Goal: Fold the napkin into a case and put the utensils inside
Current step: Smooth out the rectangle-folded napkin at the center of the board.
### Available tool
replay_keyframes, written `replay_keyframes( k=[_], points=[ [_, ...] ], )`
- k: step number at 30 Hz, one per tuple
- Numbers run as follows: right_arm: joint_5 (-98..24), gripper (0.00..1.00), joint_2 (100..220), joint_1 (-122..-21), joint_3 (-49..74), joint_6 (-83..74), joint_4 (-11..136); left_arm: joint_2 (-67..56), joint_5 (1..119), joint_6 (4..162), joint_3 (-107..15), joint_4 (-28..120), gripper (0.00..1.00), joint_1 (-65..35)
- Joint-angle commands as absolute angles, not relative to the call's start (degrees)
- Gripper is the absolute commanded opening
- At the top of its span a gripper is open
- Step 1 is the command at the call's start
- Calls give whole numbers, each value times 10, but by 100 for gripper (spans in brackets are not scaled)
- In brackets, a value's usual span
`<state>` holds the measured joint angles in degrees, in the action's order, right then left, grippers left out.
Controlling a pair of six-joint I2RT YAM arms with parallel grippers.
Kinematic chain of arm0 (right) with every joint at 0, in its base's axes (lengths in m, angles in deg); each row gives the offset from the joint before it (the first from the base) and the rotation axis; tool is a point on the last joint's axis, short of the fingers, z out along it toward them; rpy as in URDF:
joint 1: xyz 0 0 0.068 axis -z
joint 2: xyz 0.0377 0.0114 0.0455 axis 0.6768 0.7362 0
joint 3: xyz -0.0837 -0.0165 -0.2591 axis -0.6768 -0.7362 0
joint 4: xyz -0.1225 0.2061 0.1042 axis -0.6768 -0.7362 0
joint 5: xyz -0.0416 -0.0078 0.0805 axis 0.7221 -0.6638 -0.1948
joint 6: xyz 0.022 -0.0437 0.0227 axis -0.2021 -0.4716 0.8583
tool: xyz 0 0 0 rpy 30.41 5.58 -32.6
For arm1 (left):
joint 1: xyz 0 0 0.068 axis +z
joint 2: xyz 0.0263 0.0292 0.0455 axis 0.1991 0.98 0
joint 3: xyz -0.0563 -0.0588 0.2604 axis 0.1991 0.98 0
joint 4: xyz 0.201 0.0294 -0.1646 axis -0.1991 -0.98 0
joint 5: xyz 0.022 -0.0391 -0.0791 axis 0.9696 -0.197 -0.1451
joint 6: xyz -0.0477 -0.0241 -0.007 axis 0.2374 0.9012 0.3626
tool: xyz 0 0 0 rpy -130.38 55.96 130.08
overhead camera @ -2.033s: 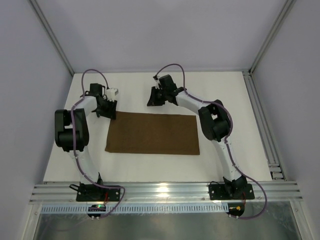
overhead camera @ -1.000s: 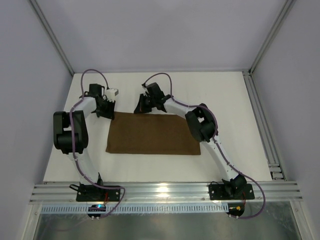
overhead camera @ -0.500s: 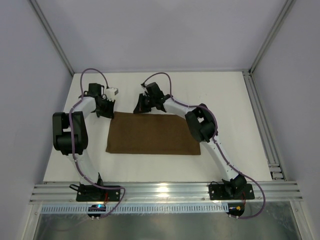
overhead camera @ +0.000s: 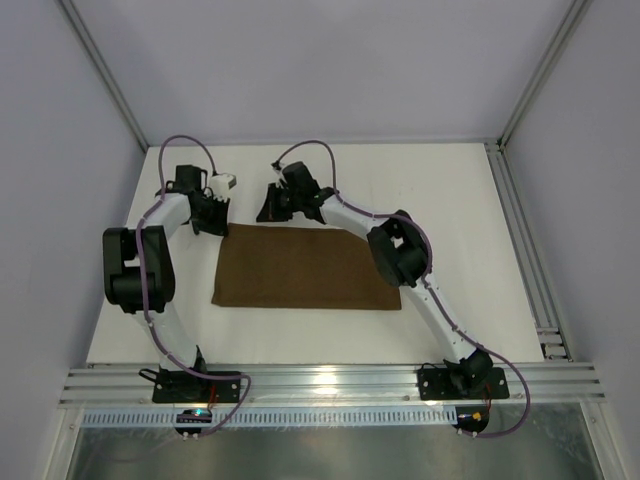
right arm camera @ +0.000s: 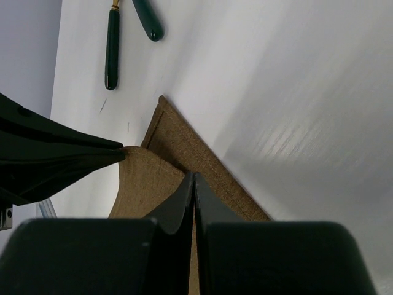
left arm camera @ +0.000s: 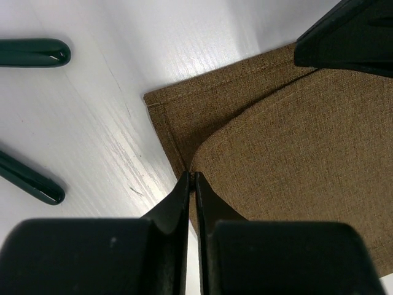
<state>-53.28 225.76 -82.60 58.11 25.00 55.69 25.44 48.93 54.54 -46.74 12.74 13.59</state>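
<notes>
Both arms reach to the far edge of the napkin (overhead camera: 305, 267), which lies folded as a flat brown oblong mid-table (overhead camera: 460, 200). The left arm rises from its near-left base, its elbow jutting left and its forearm angled in to the napkin's far-left corner. The right arm leans diagonally from its near-right base, with its elbow over the far-right corner and its forearm stretched left along the far edge.

The left gripper (left arm camera: 191, 178) has its fingers pressed together on the corner of the napkin's upper layer, which curls up off the lower one. The right gripper (right arm camera: 192, 177) is likewise closed, but it holds nothing and is still moving just over the napkin's far edge, a little to the right of the left tool. The two tips are near each other but apart.

The utensils (right arm camera: 112, 49) lie on bare table just beyond the far-left corner, with only their dark handles in view.

Two seconds ago the right gripper hung near the middle of the far edge. It has since slid left towards the left one, and its elbow has followed. The left arm has hardly moved, and the napkin keeps its place.
</notes>
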Motion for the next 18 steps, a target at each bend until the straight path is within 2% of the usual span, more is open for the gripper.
replay_keyframes(
  k=[1,18],
  points=[
    [-532,3,2283,-827,600,272,567,237,481,536,-467,126,2,135],
    [-519,3,2294,-836,604,283,533,214,448,549,-474,139,0,135]
  ],
)
